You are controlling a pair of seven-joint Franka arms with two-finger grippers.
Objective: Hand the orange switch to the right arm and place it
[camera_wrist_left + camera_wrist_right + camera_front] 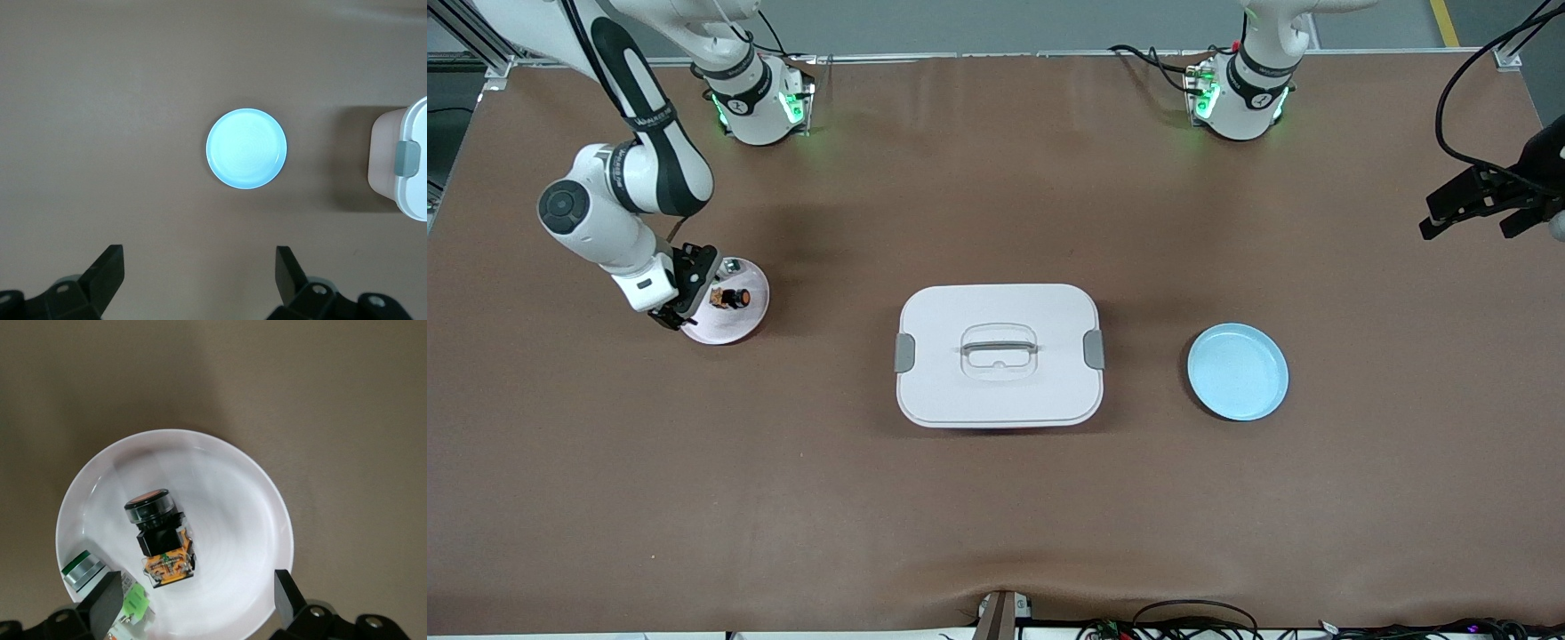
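Observation:
The orange switch (731, 298) lies on its side in a small white plate (734, 331) toward the right arm's end of the table. In the right wrist view the switch (157, 535) shows a black body, a round orange button end and an orange base. My right gripper (691, 292) hangs open just over that plate's edge, beside the switch and not touching it; its fingers (101, 602) straddle the plate's rim (267, 493). My left gripper (1469, 222) is open and empty, up in the air over the table's left-arm end, and also shows in its own view (199, 273).
A small green-and-silver piece (85, 570) lies in the same white plate next to the switch. A white lidded box with a handle (998, 354) stands mid-table. An empty light blue plate (1237, 371) lies beside it toward the left arm's end, and shows in the left wrist view (246, 149).

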